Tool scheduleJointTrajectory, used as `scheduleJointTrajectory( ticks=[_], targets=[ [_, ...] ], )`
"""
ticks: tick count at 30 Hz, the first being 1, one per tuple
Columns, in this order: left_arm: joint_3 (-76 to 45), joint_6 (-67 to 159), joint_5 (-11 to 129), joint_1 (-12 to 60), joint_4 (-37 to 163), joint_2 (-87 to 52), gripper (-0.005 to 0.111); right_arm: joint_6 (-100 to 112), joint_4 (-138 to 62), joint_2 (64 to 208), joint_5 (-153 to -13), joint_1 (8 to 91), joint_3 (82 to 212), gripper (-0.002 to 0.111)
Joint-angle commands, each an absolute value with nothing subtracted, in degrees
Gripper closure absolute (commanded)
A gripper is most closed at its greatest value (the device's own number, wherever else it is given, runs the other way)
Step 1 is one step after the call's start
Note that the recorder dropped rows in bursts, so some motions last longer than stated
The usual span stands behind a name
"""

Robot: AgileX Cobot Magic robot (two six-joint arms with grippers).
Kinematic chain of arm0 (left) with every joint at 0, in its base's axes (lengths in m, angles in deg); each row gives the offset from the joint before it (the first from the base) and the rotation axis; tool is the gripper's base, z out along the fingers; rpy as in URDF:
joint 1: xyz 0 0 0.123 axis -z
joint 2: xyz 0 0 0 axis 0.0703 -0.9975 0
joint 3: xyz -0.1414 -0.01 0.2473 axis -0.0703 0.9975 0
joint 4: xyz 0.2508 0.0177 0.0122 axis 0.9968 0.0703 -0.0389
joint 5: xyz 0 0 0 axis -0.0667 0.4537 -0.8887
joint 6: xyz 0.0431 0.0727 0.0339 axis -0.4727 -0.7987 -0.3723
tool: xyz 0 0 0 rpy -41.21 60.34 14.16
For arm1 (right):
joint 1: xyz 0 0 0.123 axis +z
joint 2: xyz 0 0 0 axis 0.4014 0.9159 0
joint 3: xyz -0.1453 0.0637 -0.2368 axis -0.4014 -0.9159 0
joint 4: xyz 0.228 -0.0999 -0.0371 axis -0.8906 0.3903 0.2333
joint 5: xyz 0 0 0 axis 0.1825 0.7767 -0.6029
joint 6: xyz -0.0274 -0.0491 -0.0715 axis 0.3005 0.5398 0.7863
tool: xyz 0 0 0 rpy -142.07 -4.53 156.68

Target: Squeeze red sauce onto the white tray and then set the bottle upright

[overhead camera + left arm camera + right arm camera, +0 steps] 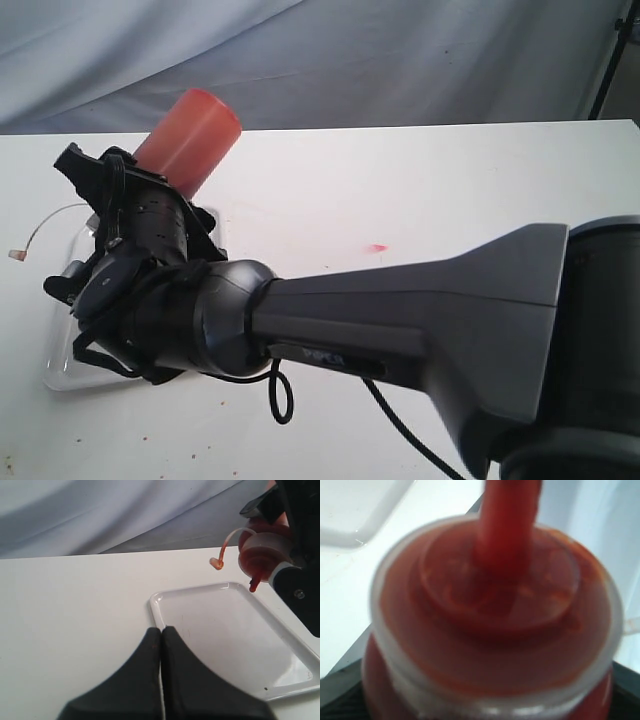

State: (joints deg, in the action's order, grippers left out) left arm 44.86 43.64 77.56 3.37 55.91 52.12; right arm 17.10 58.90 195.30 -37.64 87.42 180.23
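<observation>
The bottle is tilted with its base up, and my right gripper is shut on its body, reaching across to the left. In the left wrist view the bottle's ribbed cap and red nozzle point down over the far corner of the white tray. Red sauce shows dark through the cap, and no drops show on the tray. The clear tether curls off to one side. My left gripper is shut on nothing, held well above the table.
The right arm's grey forearm covers part of the table, and its black gripper and wrist cover most of the tray. A small red spot lies on the white table. A grey cloth backdrop hangs behind.
</observation>
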Motion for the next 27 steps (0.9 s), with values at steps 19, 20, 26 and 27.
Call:
scheduleJointTrajectory(
  ticks=[19,20,26,27],
  targets=[
    [45.2,49.9,64.9,3.4,35.1,52.4,0.107,18.9,61.6,194.4,-40.9,87.3,181.2,0.108],
    [45.2,49.9,63.7,3.4,31.7,52.4,0.107,18.9,61.6,194.4,-40.9,87.3,181.2,0.108],
    [45.2,49.8,50.8,3.4,21.0,52.4,0.107,18.9,61.6,194.4,-39.9,87.3,181.2,0.108],
    [45.2,49.8,48.4,3.4,20.8,52.4,0.107,18.9,61.6,194.4,-39.9,87.3,181.2,0.108]
  ],
)
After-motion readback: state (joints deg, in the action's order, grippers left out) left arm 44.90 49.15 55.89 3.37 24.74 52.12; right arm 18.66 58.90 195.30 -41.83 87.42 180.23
